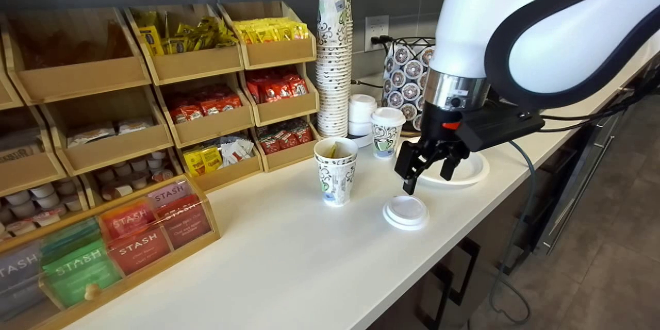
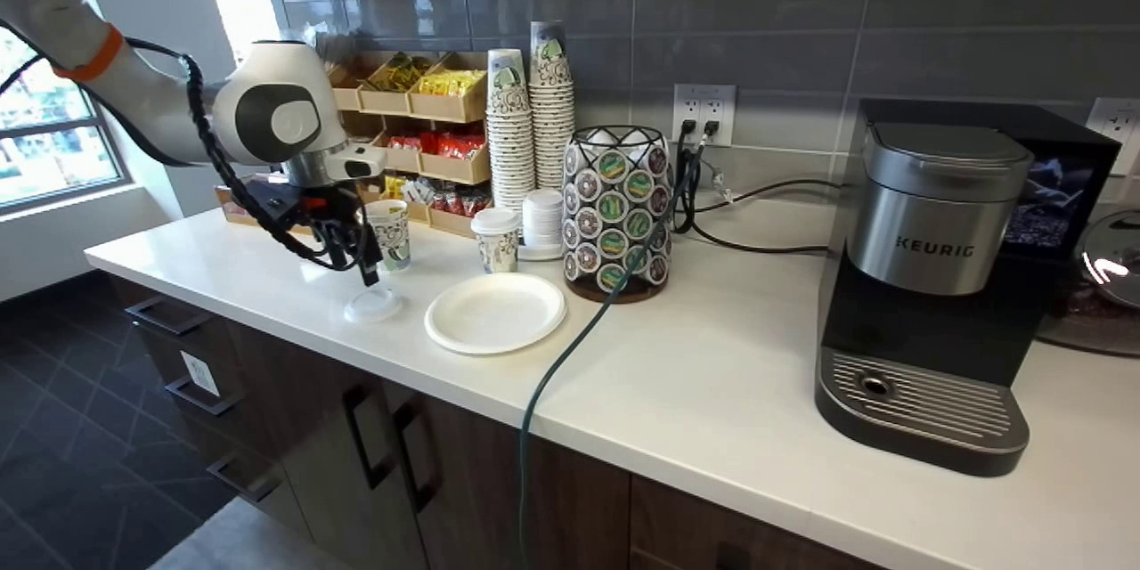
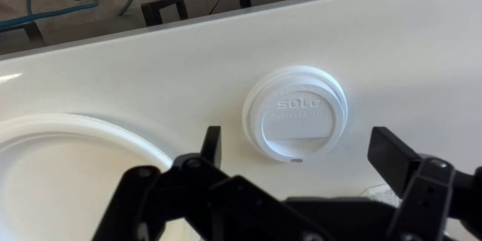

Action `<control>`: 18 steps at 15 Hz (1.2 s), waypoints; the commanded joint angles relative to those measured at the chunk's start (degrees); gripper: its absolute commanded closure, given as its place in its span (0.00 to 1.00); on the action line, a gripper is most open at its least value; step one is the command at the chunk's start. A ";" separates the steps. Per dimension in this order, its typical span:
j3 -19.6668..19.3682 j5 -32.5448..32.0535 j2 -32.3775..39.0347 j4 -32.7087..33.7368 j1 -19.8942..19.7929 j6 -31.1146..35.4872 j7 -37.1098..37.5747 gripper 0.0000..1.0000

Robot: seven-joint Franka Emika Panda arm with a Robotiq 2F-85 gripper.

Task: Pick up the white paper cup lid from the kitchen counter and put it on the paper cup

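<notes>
The white paper cup lid [image 1: 406,212] lies flat on the off-white kitchen counter [image 1: 278,263], near its front edge. It also shows in an exterior view [image 2: 372,305] and in the wrist view [image 3: 297,120]. My gripper [image 1: 429,180] is open and empty above the lid. In the wrist view its fingers [image 3: 295,139] stand apart on either side of the lid, not touching it. The speckled paper cup [image 1: 337,183] stands upright and uncovered behind the lid, with something yellow inside. It is partly behind the gripper in an exterior view [image 2: 396,240]; a sliver shows in the wrist view [image 3: 384,195].
A large white plate [image 2: 494,313] lies beside the lid. A lidded cup [image 1: 385,136], stacked lids [image 2: 541,218] and tall cup stacks [image 1: 332,72] stand near the wall. A pod rack [image 2: 614,223], a coffee machine [image 2: 935,223], snack bins [image 1: 216,118] and a green cable [image 2: 570,347] are around.
</notes>
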 commanded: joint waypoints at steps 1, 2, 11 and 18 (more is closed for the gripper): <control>-1.12 3.21 4.79 2.90 1.18 0.71 -3.06 0.00; -1.10 3.81 5.50 3.17 1.41 0.76 -3.18 0.00; -3.71 3.02 10.22 5.86 4.29 2.88 -0.80 0.00; -6.13 1.98 12.84 8.54 6.41 1.87 -0.05 0.00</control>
